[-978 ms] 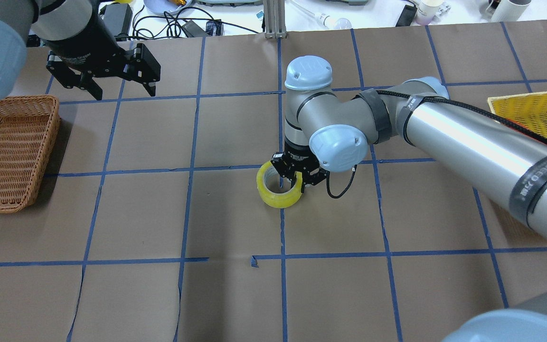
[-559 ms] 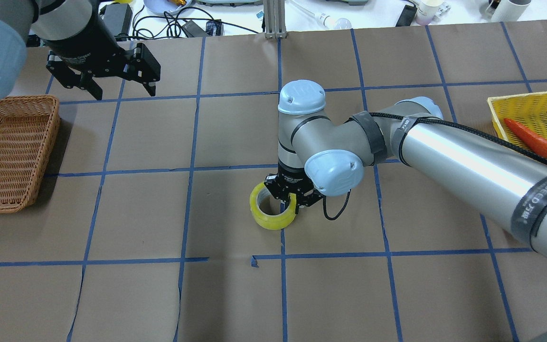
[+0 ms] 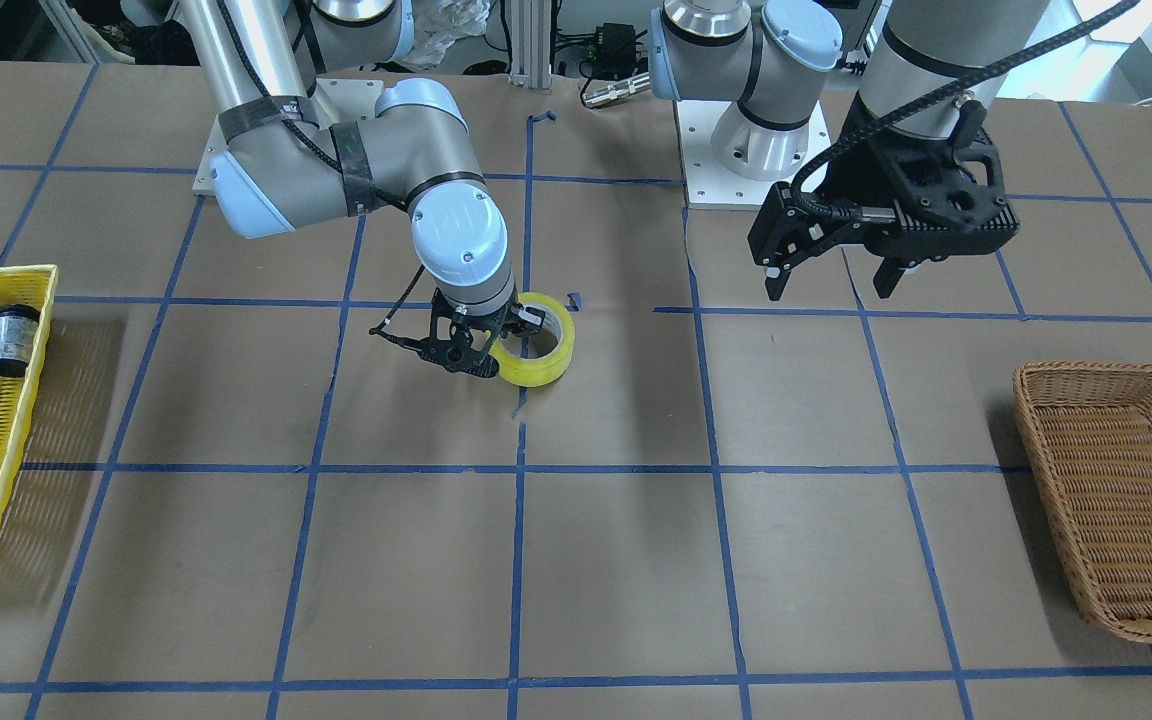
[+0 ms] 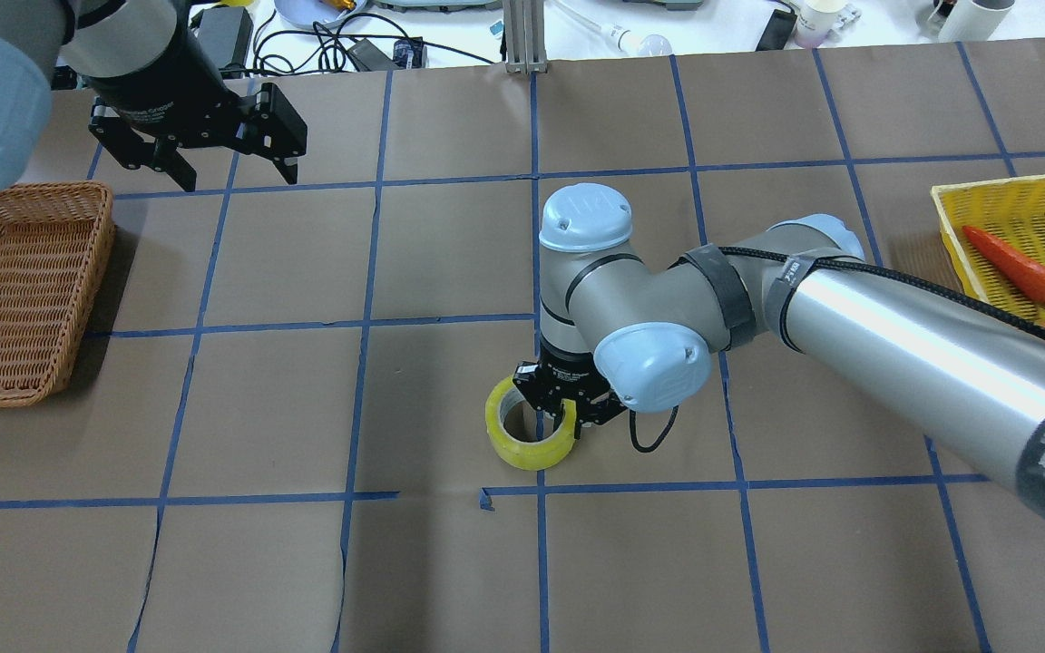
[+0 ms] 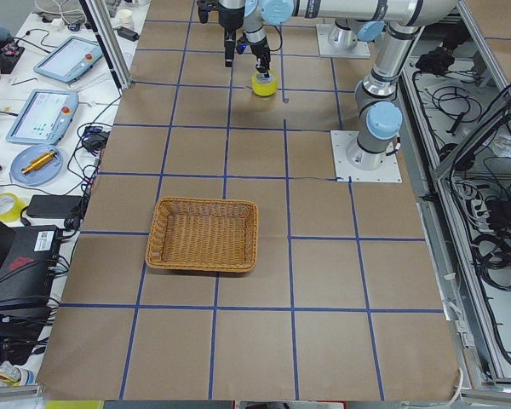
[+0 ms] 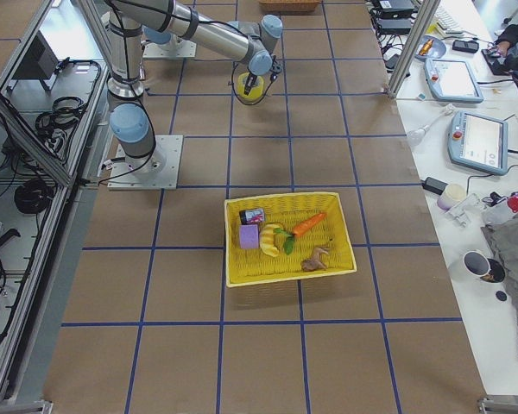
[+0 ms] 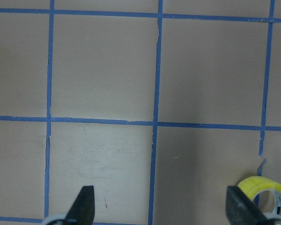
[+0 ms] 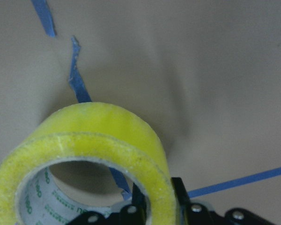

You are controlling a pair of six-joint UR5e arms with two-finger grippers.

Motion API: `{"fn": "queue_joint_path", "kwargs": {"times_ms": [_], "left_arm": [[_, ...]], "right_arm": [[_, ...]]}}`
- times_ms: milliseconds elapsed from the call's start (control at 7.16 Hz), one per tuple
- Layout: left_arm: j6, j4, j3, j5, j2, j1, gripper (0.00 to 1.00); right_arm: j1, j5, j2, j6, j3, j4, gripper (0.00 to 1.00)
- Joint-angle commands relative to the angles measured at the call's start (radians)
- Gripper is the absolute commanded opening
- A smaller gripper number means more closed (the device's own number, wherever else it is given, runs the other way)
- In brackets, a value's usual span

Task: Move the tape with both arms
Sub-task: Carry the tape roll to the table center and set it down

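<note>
Your right gripper (image 4: 557, 410) pinched the yellow tape roll (image 4: 522, 443) by its wall; your left gripper (image 4: 237, 178) hung spread apart.

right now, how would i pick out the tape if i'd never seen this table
On the brown table with blue grid lines, look midway between the wicker basket and the yellow basket. There the right gripper pinches one wall of the tape, a thick translucent yellow ring with a wide hollow centre, the only ring there.

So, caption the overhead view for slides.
Right gripper grips the yellow tape roll by its wall; left gripper hovers open.
</note>
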Motion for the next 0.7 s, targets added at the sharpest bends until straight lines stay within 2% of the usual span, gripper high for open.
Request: {"fn": "queue_joint_path", "kwargs": {"times_ms": [0,140,279,559], "left_arm": [[0.0,0.0,-0.001,0.0,0.001,0.0,1.0],[0.0,0.0,-0.001,0.001,0.001,0.0,1.0],[0.0,0.0,-0.003,0.003,-0.001,-0.001,1.0],[-0.007,-0.003,0.0,0.005,-0.001,-0.002,1.0]], "right_arm": [[0.0,0.0,-0.003,0.02,0.011,-0.005,0.74],[0.0,-0.006,-0.003,0.033,-0.001,-0.01,0.94],[0.0,-0.03,-0.003,0.034,-0.028,-0.002,0.97],[-0.03,-0.065,-0.021,0.016,-0.143,0.033,1.0]]}}
